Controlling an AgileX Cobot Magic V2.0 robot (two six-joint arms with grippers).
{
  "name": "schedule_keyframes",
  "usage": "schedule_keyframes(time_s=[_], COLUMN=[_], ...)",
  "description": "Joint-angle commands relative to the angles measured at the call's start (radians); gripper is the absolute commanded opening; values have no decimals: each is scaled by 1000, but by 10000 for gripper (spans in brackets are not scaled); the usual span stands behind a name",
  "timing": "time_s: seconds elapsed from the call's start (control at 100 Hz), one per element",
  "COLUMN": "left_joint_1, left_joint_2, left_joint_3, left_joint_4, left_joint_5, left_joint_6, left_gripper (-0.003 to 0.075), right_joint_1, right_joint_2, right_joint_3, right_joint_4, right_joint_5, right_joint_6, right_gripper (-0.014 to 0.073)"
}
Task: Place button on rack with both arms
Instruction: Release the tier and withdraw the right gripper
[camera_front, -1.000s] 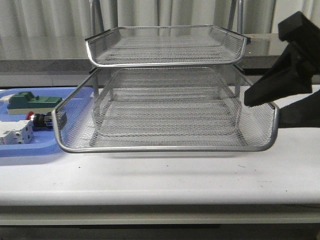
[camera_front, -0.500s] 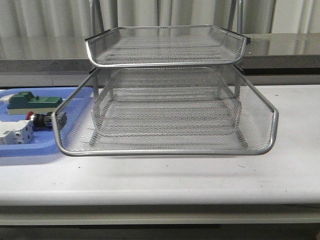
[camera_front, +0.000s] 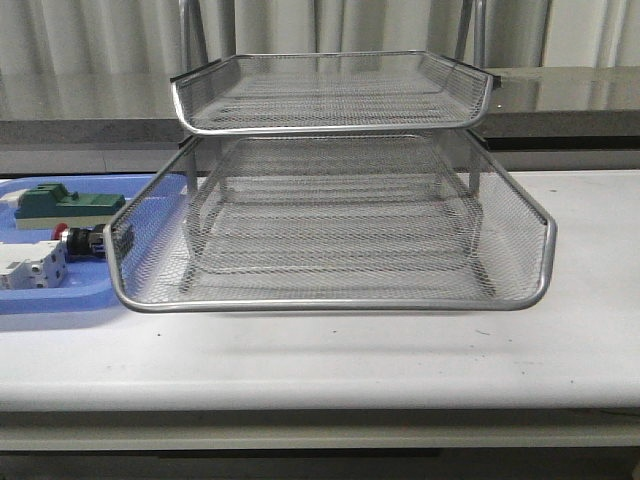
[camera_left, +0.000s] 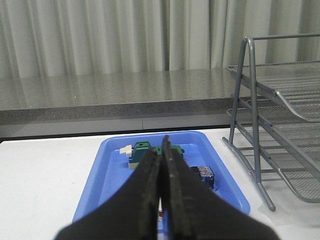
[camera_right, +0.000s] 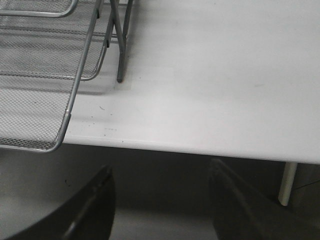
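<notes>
Nearest the cameras, the left gripper (camera_left: 161, 200) has its jaws pressed together on nothing, and the right gripper (camera_right: 160, 210) hangs spread wide and empty off the worktop (camera_front: 400, 350) edge, so nothing is picked up yet. Farther off, the button (camera_front: 78, 240) lies in the blue tray (camera_front: 60, 295) beside the rack (camera_front: 330, 215), whose trays look bare. By my reckoning the whole task remains: grasp, carry and placing.

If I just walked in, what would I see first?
The big silver rack in the middle of the white table, its mesh trays holding nothing. Left of it, a blue tray holds the small red button beside a green block.
</notes>
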Motion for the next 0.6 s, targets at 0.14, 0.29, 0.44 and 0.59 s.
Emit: schedule_keyframes(time_s=[0.14, 0.29, 0.44, 0.59], left_joint_1=[1, 1, 1, 1], left_joint_2=[-31, -31, -31, -31], left_joint_3=[43, 43, 43, 43], left_joint_4=[-3, -3, -3, -3], left_joint_5=[-78, -78, -78, -78], left_joint_6=[-10, -10, -10, -10], left_gripper=[-20, -20, -20, -20], right_joint_1=[-4, -4, -4, -4], right_joint_2=[-61, -65, -65, -65], right_joint_3=[-34, -34, -34, -34], right_joint_4=[-7, -7, -7, -7], right_joint_5=[-34, -30, -30, -27], right_joint_6=[3, 3, 2, 2], right_gripper=[181, 15, -73, -69])
